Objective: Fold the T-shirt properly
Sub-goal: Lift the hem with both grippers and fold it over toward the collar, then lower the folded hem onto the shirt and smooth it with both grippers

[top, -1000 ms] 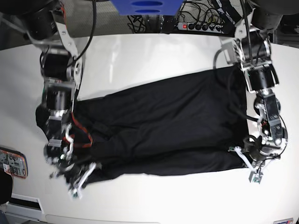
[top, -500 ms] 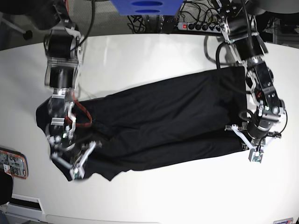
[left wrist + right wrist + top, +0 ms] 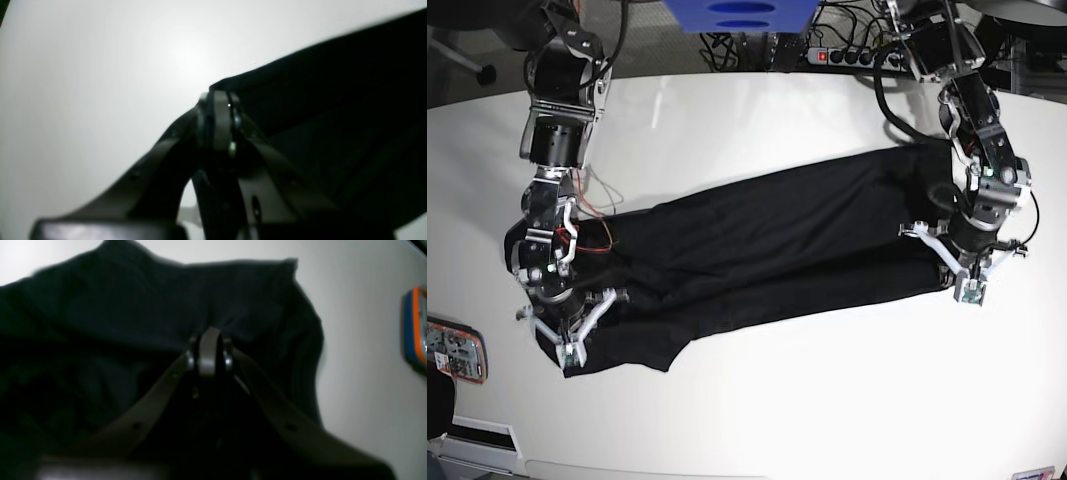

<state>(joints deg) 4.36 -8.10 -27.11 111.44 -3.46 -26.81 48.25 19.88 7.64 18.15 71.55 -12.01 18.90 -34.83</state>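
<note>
The black T-shirt (image 3: 767, 240) lies in a long band across the white table (image 3: 777, 410), its near edge lifted at both ends. My left gripper (image 3: 968, 287) is at the shirt's right end, shut on the cloth's edge. In the left wrist view its jaws (image 3: 218, 100) pinch a corner of the T-shirt (image 3: 333, 116). My right gripper (image 3: 567, 345) is at the left end, shut on the cloth. In the right wrist view creases of the T-shirt (image 3: 100, 306) run into the closed tips of that gripper (image 3: 208, 338).
An orange and blue device (image 3: 452, 350) lies at the table's left edge, also seen in the right wrist view (image 3: 415, 330). A power strip (image 3: 857, 55) with cables and a blue object (image 3: 742, 12) sit beyond the far edge.
Both grippers have moved away from the table's front edge toward the far side, carrying the shirt's near edge. The black band is narrower than before.
</note>
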